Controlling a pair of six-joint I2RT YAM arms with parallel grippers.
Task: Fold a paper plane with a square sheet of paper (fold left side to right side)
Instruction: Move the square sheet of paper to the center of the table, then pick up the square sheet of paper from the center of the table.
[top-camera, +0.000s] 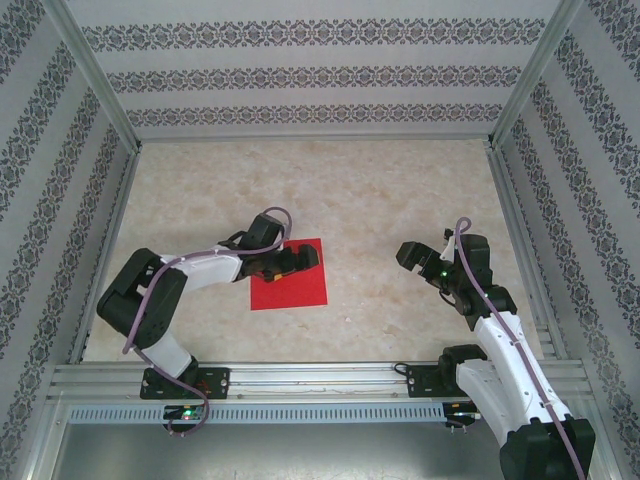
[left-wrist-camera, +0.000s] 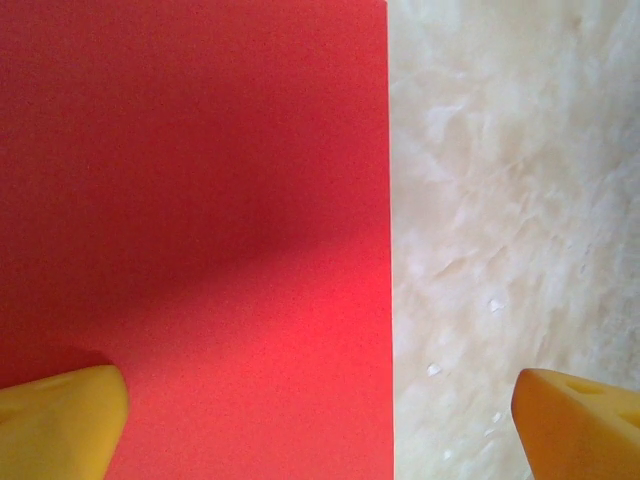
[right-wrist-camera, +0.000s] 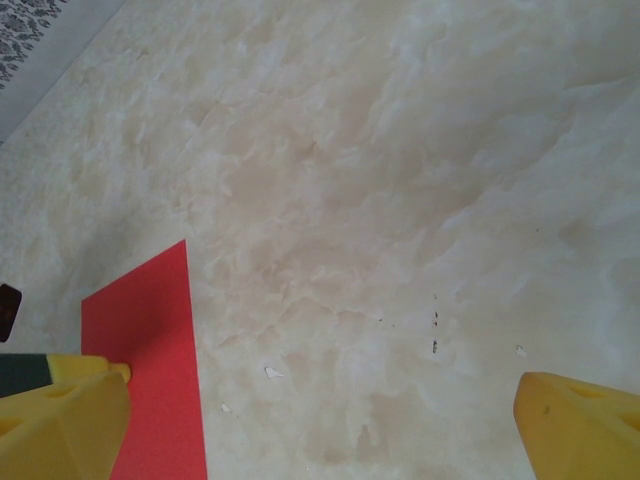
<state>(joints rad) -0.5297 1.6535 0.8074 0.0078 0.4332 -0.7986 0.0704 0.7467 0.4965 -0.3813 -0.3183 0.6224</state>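
The square sheet of paper (top-camera: 297, 285) lies flat and red on the marble table, left of centre. My left gripper (top-camera: 308, 257) hovers over the sheet's upper part, open; in the left wrist view its yellow fingertips (left-wrist-camera: 60, 420) stand far apart, with the paper (left-wrist-camera: 190, 240) beneath and the paper's straight edge between them. My right gripper (top-camera: 412, 254) is open to the right of the sheet, well apart from it, over bare table. The right wrist view has the paper's near edge (right-wrist-camera: 150, 340) at lower left beside one yellow fingertip (right-wrist-camera: 62, 420).
Patterned walls and metal posts (top-camera: 95, 85) close in the table (top-camera: 400, 190) on three sides. A metal rail (top-camera: 320, 380) runs along the near edge between the arm bases. Open marble surface lies behind and right of the paper.
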